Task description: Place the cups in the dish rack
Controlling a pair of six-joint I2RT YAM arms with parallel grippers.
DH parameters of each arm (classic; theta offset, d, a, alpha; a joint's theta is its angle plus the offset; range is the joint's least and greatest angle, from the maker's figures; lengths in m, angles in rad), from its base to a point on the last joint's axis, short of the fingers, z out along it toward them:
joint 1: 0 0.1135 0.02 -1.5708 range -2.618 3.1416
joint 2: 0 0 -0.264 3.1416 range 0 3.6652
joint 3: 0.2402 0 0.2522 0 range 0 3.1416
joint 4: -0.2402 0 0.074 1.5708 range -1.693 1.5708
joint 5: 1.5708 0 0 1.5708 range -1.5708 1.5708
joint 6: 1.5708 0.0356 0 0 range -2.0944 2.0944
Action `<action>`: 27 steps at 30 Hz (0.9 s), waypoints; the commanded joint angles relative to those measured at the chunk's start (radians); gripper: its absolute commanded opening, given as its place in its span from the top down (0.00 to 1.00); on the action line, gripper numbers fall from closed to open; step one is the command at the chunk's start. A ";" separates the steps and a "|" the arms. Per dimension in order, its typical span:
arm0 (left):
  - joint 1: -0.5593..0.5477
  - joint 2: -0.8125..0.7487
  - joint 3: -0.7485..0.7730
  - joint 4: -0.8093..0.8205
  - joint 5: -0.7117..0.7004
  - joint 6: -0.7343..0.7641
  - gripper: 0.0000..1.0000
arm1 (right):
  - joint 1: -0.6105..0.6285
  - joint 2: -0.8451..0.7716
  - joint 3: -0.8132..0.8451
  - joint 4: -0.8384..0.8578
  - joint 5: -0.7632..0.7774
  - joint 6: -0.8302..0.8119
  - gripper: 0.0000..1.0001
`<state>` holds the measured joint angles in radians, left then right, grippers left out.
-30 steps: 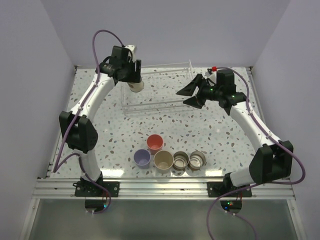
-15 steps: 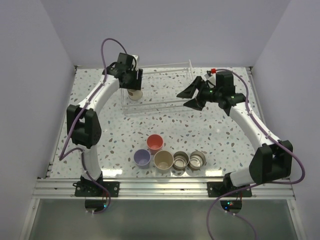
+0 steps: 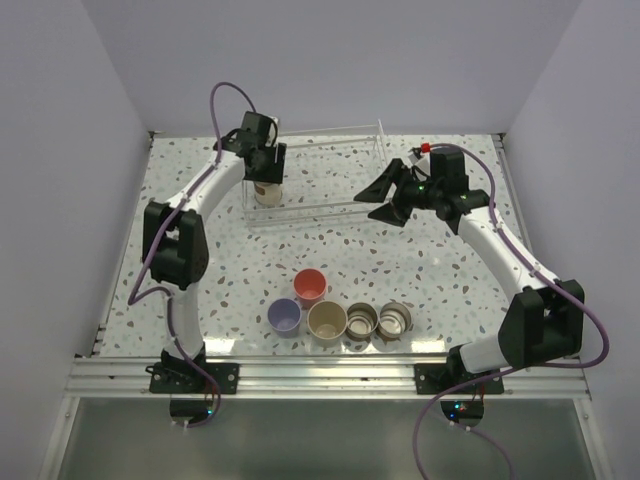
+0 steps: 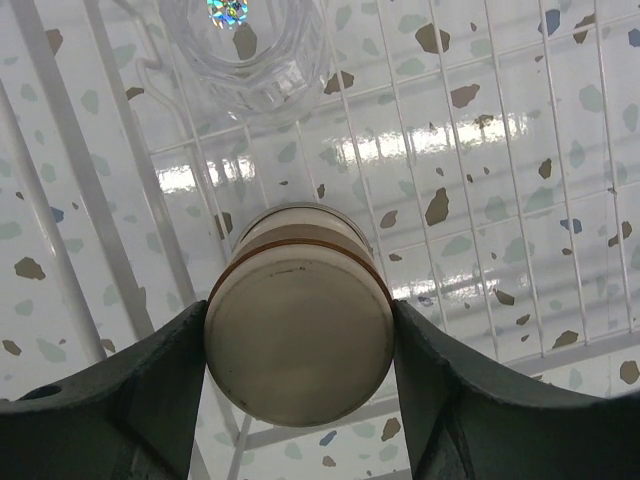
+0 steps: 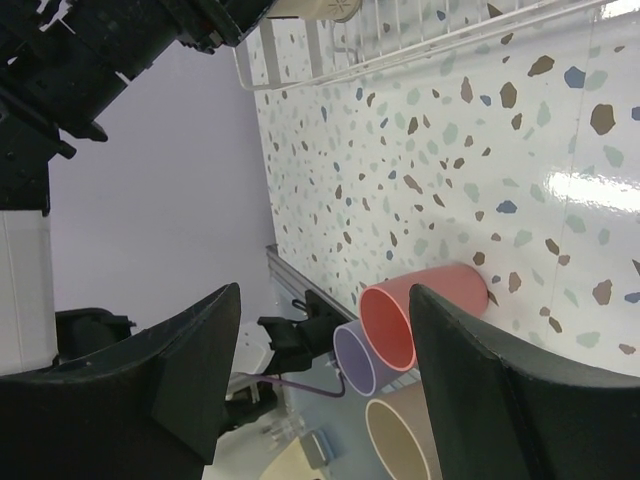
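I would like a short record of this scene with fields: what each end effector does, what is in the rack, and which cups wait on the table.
Left end effector: closed on a cream cup with a brownish band, base facing the wrist camera, over the left end of the clear wire dish rack
Right end effector: open, empty, near the rack's right end
In rack: small clear cup
On table: coral-red cup, lavender cup, larger beige cup, two steel cups

High and behind, looking down; left wrist close over dish rack (image 3: 330, 190); right wrist low, sideways, toward coral-red cup (image 5: 420, 310).
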<state>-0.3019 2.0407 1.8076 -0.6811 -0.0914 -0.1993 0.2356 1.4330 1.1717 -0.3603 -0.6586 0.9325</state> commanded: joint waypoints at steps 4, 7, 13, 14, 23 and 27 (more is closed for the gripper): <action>0.003 0.056 0.091 0.035 -0.060 -0.005 0.94 | 0.001 -0.040 -0.003 -0.022 0.017 -0.031 0.29; 0.003 0.085 0.128 0.028 -0.073 -0.012 0.93 | -0.004 -0.042 0.002 -0.032 0.022 -0.040 0.29; 0.003 0.113 0.156 0.040 -0.076 -0.026 0.81 | -0.009 -0.039 0.008 -0.046 0.024 -0.052 0.28; 0.003 0.116 0.157 0.041 -0.079 -0.031 0.78 | -0.007 -0.036 0.009 -0.046 0.022 -0.052 0.28; 0.015 0.107 0.148 0.068 -0.096 -0.052 0.20 | -0.007 -0.028 0.023 -0.072 0.027 -0.075 0.28; 0.015 0.096 0.170 0.063 -0.084 -0.055 0.02 | -0.007 -0.031 0.025 -0.086 0.025 -0.086 0.28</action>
<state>-0.3008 2.1410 1.9362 -0.6388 -0.1593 -0.2409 0.2333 1.4330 1.1717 -0.4149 -0.6434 0.8726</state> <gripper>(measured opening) 0.955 0.721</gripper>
